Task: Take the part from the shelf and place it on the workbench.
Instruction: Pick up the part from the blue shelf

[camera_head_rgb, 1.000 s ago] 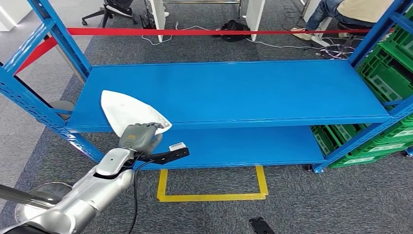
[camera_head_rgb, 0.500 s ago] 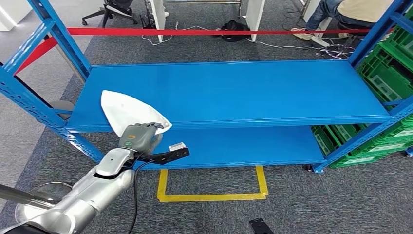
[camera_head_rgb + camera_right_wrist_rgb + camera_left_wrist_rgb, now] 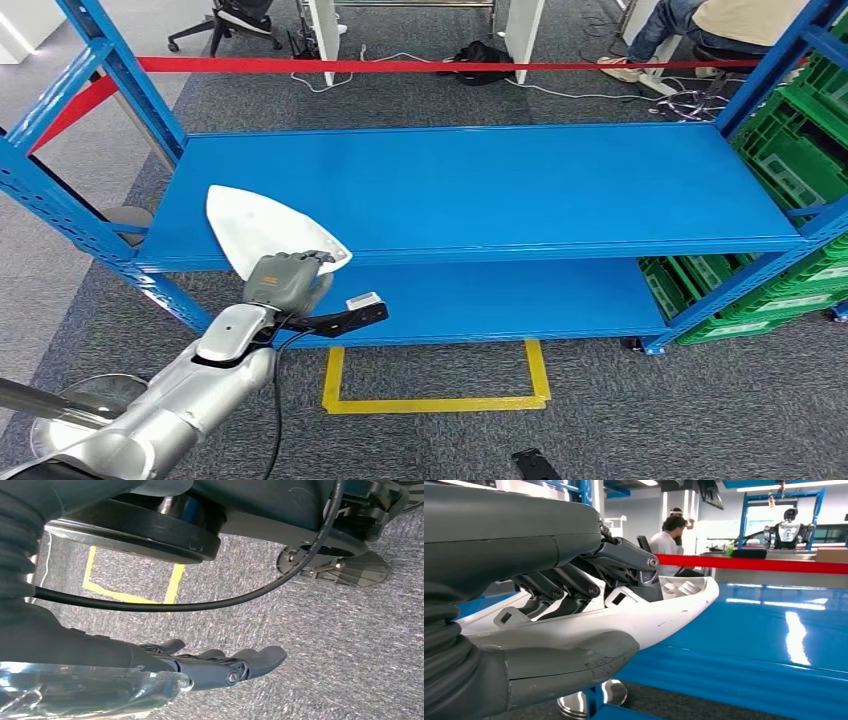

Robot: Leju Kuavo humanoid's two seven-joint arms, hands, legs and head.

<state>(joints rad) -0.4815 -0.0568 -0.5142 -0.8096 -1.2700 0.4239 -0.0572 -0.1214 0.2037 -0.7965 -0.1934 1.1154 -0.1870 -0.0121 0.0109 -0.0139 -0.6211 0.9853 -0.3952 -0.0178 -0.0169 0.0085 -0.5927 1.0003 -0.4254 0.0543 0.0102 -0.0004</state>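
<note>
The left hand [image 3: 285, 282] grips the white teardrop-shaped plastic part [image 3: 262, 230] at the front-left corner of the blue metal shelf [image 3: 480, 185]. The right hand [image 3: 220, 667] hangs relaxed, fingers apart, holding nothing. Risk: the smooth, overhanging shell may slip from the grip on lift-off, or catch the shelf's front edge.

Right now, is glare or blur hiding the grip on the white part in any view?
Left wrist view: bright streaks glare on the glossy blue shelf, yet the left hand on the white plastic shell part is sharp. Head view: evenly lit, hand covers the contact.

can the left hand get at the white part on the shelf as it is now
Probably yes: the left robot hand is already on the white part at the blue shelf's front edge, fingers over it, thumb beneath, nothing between them.
</note>
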